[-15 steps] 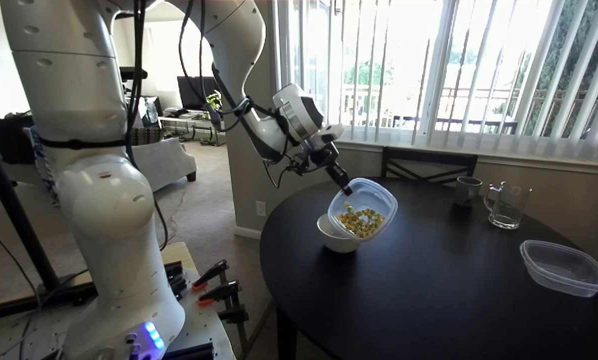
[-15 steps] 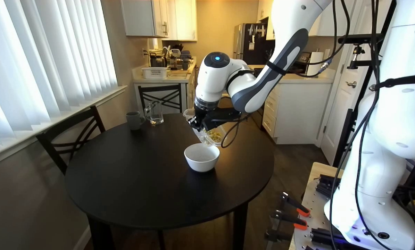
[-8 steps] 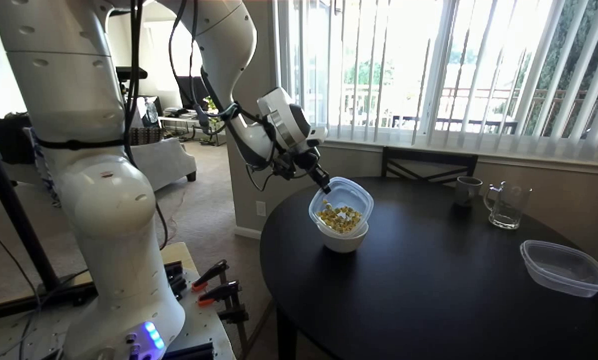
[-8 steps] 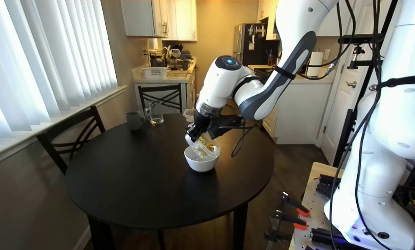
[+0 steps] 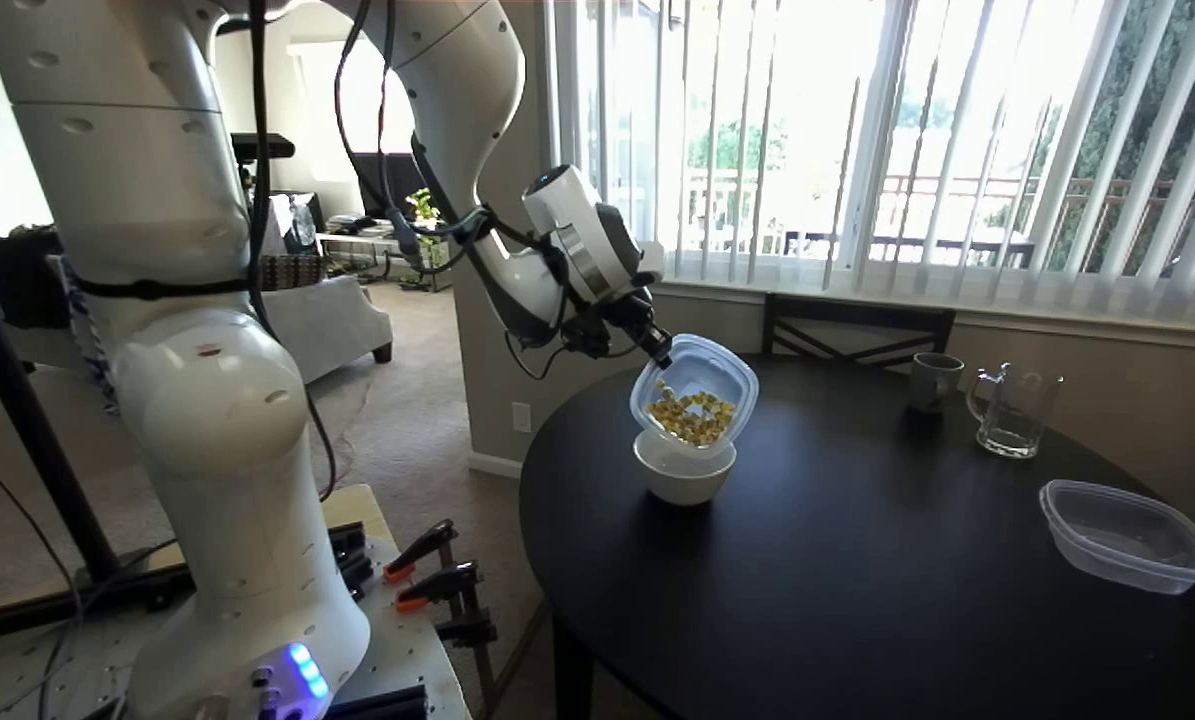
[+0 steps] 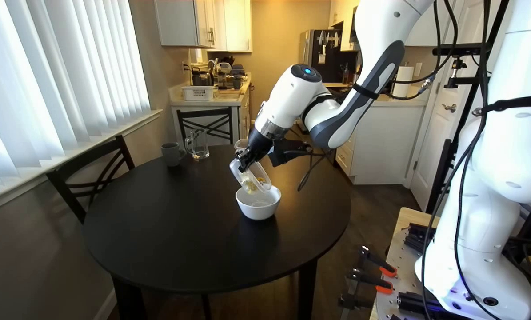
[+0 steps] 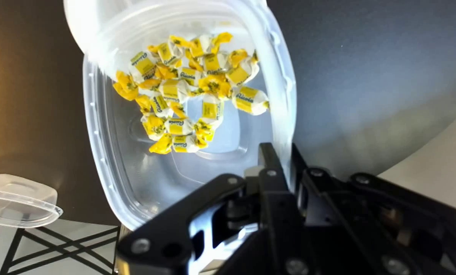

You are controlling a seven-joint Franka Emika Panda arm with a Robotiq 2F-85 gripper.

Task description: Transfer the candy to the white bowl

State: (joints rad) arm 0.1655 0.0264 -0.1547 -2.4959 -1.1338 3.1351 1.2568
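The candy (image 5: pixel 692 413), yellow-and-white wrapped pieces, lies heaped in a clear plastic tub (image 5: pixel 709 370). In the wrist view the candy (image 7: pixel 174 89) gathers toward the tub's far end. My gripper (image 7: pixel 283 152) is shut on the tub's rim, with the rim wall between its two fingers. In both exterior views the tub is tilted and held above the white bowl (image 5: pixel 685 485), its low edge over the bowl's opening. The white bowl (image 6: pixel 257 209) stands upright on the table; its visible inside looks pale. In the wrist view the bowl (image 7: pixel 81 23) is partly hidden behind the tub.
On the dark round table (image 5: pixel 807 600) stand a second clear tub (image 5: pixel 1127 540) with nothing inside, a grey mug (image 5: pixel 935 382) and a glass mug (image 5: pixel 1017 410). Dark chairs (image 6: pixel 92 178) stand at the table's edge, by the window. Clamps (image 6: pixel 376 271) sit by the robot base.
The held tub has moved from beside the bowl to over it, first lower, then up a little. It is tilted more steeply now. The candy stays in the tub and the bowl has not moved.
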